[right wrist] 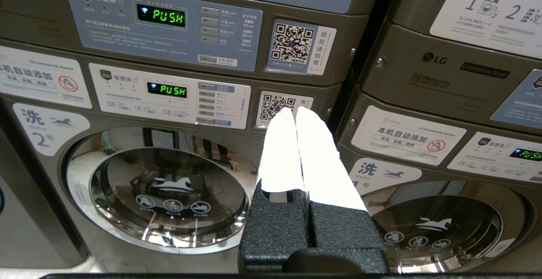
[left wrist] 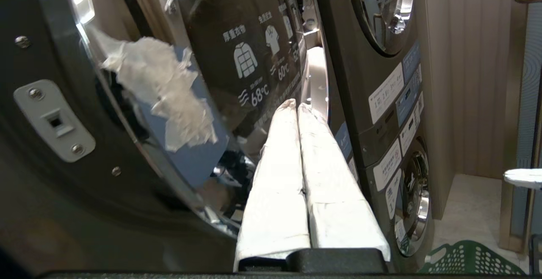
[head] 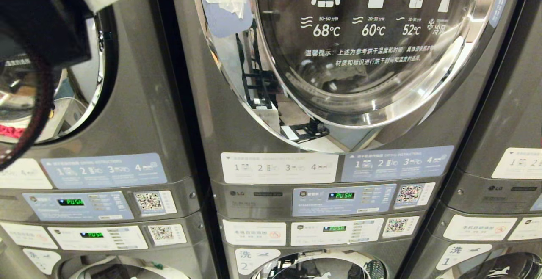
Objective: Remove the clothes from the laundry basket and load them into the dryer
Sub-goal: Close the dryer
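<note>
Left wrist view: left claw (left wrist: 296,106) clenched, empty, close beside the dryer door (left wrist: 237,50), which has torn tape (left wrist: 161,88) on it. Right claw (right wrist: 295,111) clenched, empty, low in front of the lower washers. No clothes held; green laundry basket (left wrist: 470,258) on the floor by the machines, far from both claws. Risks: claw could scrape the door glass; door looks shut from the head view but is open.

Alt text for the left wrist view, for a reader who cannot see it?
The left pincer, fingers pressed together and holding nothing, points along the glass dryer door, which shows garment icons and temperatures. A torn white sticker clings to the door's rim, and a green laundry basket sits on the floor beyond.
</note>
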Robot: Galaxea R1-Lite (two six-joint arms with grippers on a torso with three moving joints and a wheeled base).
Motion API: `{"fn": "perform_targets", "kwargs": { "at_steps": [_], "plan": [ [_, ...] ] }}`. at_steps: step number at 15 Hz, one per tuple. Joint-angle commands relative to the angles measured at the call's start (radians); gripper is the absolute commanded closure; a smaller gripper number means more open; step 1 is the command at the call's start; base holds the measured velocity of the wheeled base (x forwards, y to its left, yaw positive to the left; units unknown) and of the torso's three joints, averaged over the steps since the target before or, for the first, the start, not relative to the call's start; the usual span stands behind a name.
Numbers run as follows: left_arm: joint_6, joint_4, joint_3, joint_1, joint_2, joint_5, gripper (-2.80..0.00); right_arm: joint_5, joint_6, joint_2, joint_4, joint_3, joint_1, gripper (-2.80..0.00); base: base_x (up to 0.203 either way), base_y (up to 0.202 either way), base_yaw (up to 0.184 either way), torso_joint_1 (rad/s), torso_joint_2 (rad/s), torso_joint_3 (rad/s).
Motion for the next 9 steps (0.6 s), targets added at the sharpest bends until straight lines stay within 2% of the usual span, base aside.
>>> {"fn": "perform_targets", "kwargs": {
  "at_steps": [1, 4, 6, 9],
  "plan": [
    [0.007, -0.002, -0.033, -0.022, 0.050, 0.003, 0.00, 0.001, -0.002, 0.002, 0.000, 0.001, 0.000, 0.00, 0.000, 0.000, 0.000, 0.000, 0.00, 0.000],
    [0.034, -0.004, -0.091, -0.021, 0.098, 0.012, 0.00, 0.001, -0.002, 0.002, 0.000, 0.001, 0.000, 0.00, 0.000, 0.000, 0.000, 0.000, 0.00, 0.000],
    [0.067, -0.006, -0.131, -0.021, 0.141, 0.079, 0.00, 0.001, 0.000, 0.002, -0.001, 0.001, 0.000, 0.00, 0.000, 0.000, 0.000, 0.000, 0.00, 0.000],
    [0.082, -0.008, -0.175, -0.018, 0.187, 0.106, 0.00, 0.001, 0.000, 0.002, -0.001, 0.001, 0.000, 0.00, 0.000, 0.000, 0.000, 0.000, 0.00, 0.000]
  ]
}}
